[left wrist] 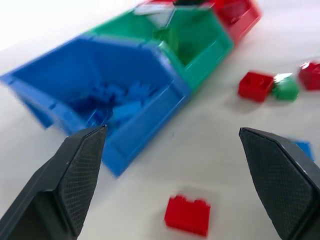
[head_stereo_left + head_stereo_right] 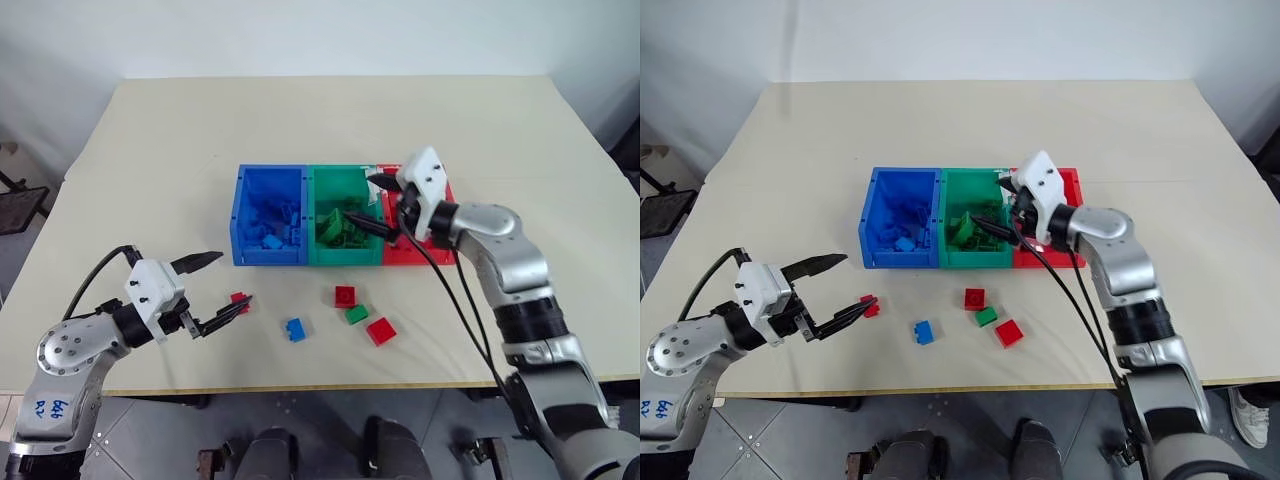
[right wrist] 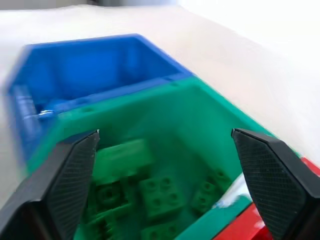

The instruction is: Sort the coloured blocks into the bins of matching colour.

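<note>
Blocks [image 2: 345, 295] (five loose) lie between our wide-open left hand [image 2: 228, 282] and wide-open, empty right hand [image 2: 372, 205] over the green bin [image 2: 345, 256].

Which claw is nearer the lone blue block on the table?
Left. The left claw hovers open beside the blue block; the right claw is open over the green bin.

Three joined open-topped bins stand in a row on the table: a blue bin [image 2: 268, 228], a green bin [image 2: 337, 222] and a red bin [image 2: 425, 248]. Blue bricks lie heaped in the blue bin, green bricks in the green one. On the table in front of the bins lie five loose studded bricks: a small red brick [image 2: 240, 300], a blue brick [image 2: 294, 329], a red brick [image 2: 345, 295], a green brick [image 2: 356, 314] touching it, and another red brick [image 2: 380, 331].
</note>
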`<act>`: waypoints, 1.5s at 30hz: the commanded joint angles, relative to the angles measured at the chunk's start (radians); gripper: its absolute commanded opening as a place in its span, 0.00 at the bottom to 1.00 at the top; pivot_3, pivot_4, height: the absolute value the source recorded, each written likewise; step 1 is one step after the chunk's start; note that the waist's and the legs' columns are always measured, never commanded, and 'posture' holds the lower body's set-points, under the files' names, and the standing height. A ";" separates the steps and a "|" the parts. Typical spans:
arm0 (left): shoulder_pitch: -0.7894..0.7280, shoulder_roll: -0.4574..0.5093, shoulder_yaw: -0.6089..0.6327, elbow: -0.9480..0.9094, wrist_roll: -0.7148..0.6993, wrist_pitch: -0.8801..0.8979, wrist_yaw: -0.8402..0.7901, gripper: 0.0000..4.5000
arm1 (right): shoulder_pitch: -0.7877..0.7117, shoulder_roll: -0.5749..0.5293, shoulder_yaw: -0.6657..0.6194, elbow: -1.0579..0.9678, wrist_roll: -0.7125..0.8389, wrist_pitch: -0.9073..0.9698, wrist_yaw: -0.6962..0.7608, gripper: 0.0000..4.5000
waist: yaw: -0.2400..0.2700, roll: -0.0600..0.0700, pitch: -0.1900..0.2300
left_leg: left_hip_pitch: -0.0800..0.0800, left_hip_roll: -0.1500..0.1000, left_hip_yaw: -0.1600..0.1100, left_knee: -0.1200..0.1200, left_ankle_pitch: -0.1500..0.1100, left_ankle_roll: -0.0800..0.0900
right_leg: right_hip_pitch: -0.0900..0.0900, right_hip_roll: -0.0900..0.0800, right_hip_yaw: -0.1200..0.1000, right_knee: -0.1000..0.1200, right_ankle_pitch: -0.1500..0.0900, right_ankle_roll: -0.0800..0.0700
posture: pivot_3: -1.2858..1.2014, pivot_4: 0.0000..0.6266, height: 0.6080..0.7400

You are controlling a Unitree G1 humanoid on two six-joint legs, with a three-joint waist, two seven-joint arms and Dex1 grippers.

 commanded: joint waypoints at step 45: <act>-0.095 0.023 -0.199 0.055 0.098 -0.124 -0.182 1.00 | 0.298 -0.198 0.165 -0.004 -0.067 -0.312 0.482 0.28 | 0.020 -0.004 0.000 | 0.004 0.001 0.013 0.007 -0.002 0.003 | 0.001 0.000 0.009 -0.002 0.000 0.000 | 0.52 0.24 1.00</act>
